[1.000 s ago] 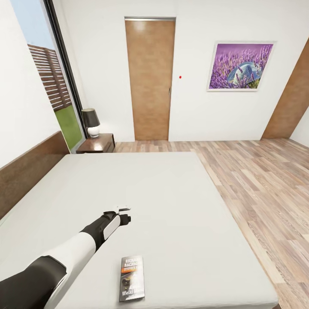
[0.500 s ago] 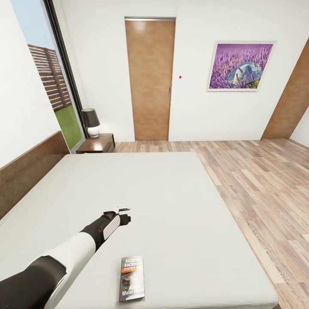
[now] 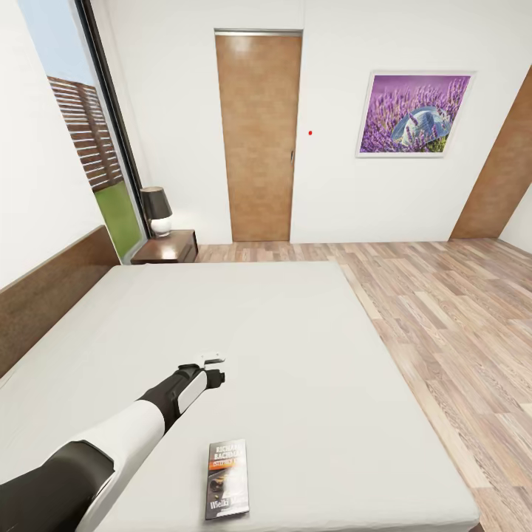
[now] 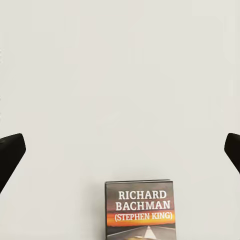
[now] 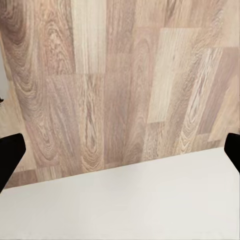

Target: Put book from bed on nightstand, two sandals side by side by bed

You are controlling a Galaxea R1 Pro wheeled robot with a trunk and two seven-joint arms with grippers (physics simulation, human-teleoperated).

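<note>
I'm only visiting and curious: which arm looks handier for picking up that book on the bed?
Probably the left: its gripper hangs open over the bed beside the book, which shows in its wrist view.

light: bright and even, daylight from the tall window (image 3: 81,140) far left | shadows: very soft, faint on the bed (image 3: 295,347) | glare: none | blur: none, all sharp | edges: walls lean outward

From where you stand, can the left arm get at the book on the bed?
Probably yes. The left pincer hangs open over the bare mattress, with the book lying flat just short of it, nearer the robot, and nothing between them.
</note>
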